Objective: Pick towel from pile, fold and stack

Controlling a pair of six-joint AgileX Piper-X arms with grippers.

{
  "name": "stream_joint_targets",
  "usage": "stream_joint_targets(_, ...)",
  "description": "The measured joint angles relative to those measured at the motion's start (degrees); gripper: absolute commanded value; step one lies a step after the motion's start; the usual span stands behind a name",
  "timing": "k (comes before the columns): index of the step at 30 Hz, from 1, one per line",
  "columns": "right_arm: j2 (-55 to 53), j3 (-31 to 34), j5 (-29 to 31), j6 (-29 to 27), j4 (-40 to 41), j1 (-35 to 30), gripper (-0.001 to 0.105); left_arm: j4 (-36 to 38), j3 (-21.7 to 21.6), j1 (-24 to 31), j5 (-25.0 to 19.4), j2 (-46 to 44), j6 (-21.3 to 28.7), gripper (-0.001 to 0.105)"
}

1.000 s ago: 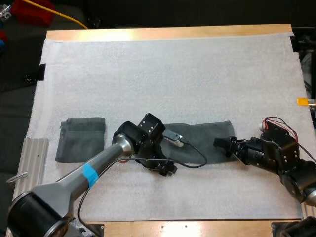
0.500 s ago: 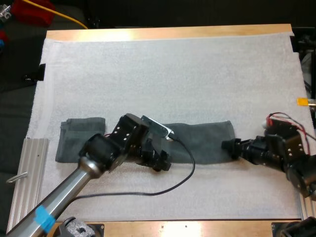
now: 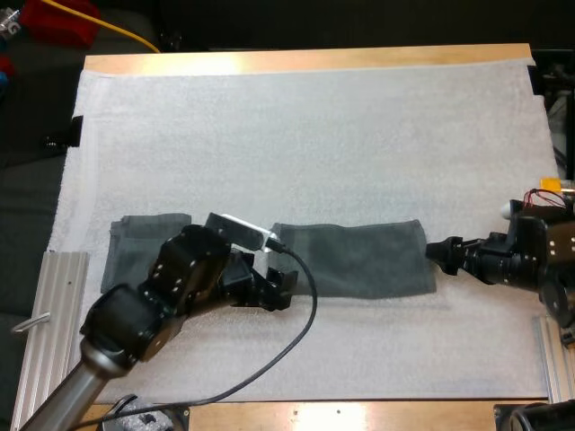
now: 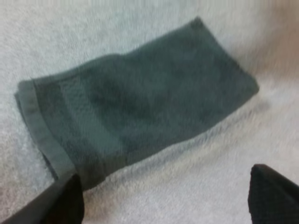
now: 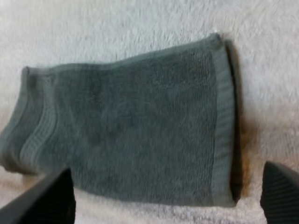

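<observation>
A dark grey-green towel point(image 3: 355, 260) lies folded on the white mat point(image 3: 314, 135) between the left gripper point(image 3: 278, 289) and right gripper point(image 3: 437, 251), both with fingers spread and holding nothing, so another fold and stacking onto the smaller folded towel point(image 3: 135, 233) remain.

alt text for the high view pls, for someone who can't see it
A folded grey-green towel lies flat in the middle of the white mat, with the open left gripper just off its left end and the open right gripper just off its right end. A second towel, also folded, sits farther left.
</observation>
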Motion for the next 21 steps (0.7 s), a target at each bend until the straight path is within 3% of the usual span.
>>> stream_joint_targets(6,7.0,0.0,-2.8,-5.2,-0.6,-0.8,0.078,1.6,0.0,0.0,-1.1,-2.0,-1.8,0.070)
stream_joint_targets(12,14.8,0.0,-7.0,-5.5,-5.5,-0.8,0.078,3.5,0.0,0.0,-3.5,-2.0,-2.6,0.070)
stream_joint_targets(21,24.7,-2.7,-8.4,-6.0,-7.4,-0.8,0.078,3.7,0.0,0.0,-6.5,-2.0,-5.5,0.070)
